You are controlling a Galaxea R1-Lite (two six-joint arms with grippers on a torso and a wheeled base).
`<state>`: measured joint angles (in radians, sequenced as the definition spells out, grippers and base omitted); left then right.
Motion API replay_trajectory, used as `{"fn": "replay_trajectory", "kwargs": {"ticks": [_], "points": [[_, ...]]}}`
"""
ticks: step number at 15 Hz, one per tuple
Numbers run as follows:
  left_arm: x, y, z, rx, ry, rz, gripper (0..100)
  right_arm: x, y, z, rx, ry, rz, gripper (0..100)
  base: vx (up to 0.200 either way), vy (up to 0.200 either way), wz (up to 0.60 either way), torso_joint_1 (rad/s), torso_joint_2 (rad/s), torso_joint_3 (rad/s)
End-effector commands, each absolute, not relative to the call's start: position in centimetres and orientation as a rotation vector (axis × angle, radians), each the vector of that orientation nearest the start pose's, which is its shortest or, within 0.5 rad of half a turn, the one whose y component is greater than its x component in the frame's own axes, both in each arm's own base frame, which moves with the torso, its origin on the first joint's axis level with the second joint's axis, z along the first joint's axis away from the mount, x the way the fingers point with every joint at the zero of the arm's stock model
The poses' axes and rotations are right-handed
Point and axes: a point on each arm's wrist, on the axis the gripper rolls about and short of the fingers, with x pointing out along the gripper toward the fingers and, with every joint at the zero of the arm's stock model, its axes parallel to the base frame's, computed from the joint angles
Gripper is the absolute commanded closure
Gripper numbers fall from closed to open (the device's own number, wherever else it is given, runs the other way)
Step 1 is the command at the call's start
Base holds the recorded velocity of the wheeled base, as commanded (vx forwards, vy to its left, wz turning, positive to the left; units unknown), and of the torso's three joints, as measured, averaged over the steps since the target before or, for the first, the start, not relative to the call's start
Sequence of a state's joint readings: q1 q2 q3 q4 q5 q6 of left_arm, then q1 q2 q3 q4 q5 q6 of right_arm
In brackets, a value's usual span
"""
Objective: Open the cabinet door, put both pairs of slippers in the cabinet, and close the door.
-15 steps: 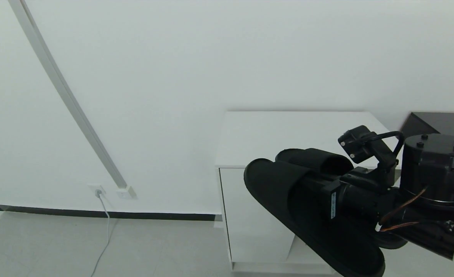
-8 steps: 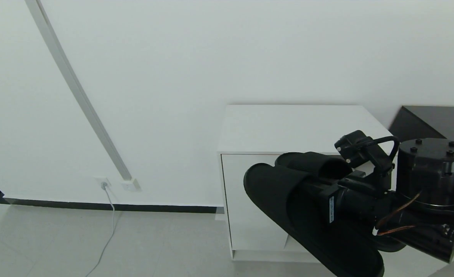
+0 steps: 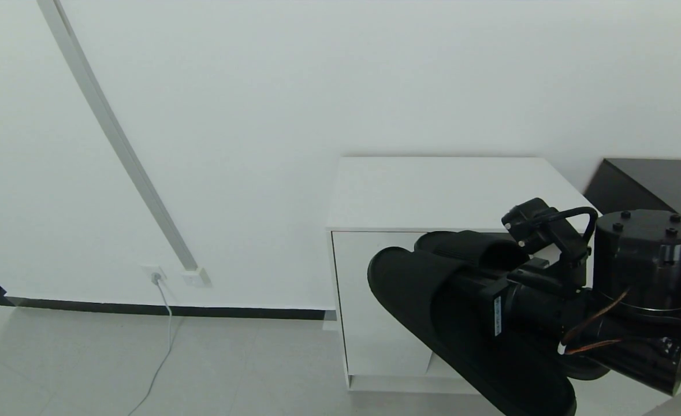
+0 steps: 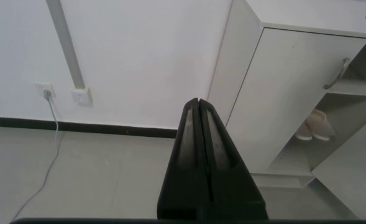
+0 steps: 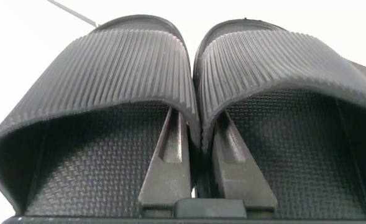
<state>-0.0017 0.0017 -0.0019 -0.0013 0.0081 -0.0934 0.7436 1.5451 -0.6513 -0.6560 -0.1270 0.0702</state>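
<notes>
A pair of black slippers hangs in front of the white cabinet, soles side by side and toes pointing away from me. My right gripper is shut on them, one finger under each ribbed strap, pinching the two inner edges together. In the left wrist view the cabinet door with its metal handle is shut. A light-coloured pair of slippers rests on a shelf in the open compartment beside it. My left gripper is shut and empty, held low to the left of the cabinet.
A wall socket with a white cable sits left of the cabinet, below a slanted grey conduit. Dark furniture stands to the cabinet's right. Open grey floor lies left of the cabinet.
The head view has shifted, so the cabinet sits slightly higher in the picture. The right gripper still holds the black slippers in about the same place.
</notes>
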Motion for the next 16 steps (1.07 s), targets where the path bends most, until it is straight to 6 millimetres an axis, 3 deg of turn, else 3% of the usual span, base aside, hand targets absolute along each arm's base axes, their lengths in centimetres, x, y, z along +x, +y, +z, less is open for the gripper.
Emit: {"fn": "replay_trajectory", "kwargs": {"ticks": [1,16], "points": [[-2.29,0.02,7.65,-0.094,-0.003,0.008,100,19.4,17.46,18.52,-0.042,0.244,0.606,100,0.0,0.0,0.0,0.0,0.0,0.0],[-2.28,0.02,7.61,-0.094,-0.002,0.006,100,19.35,17.42,18.37,-0.049,0.247,0.606,100,0.0,-0.2,0.0,0.003,0.0,0.002]]}}
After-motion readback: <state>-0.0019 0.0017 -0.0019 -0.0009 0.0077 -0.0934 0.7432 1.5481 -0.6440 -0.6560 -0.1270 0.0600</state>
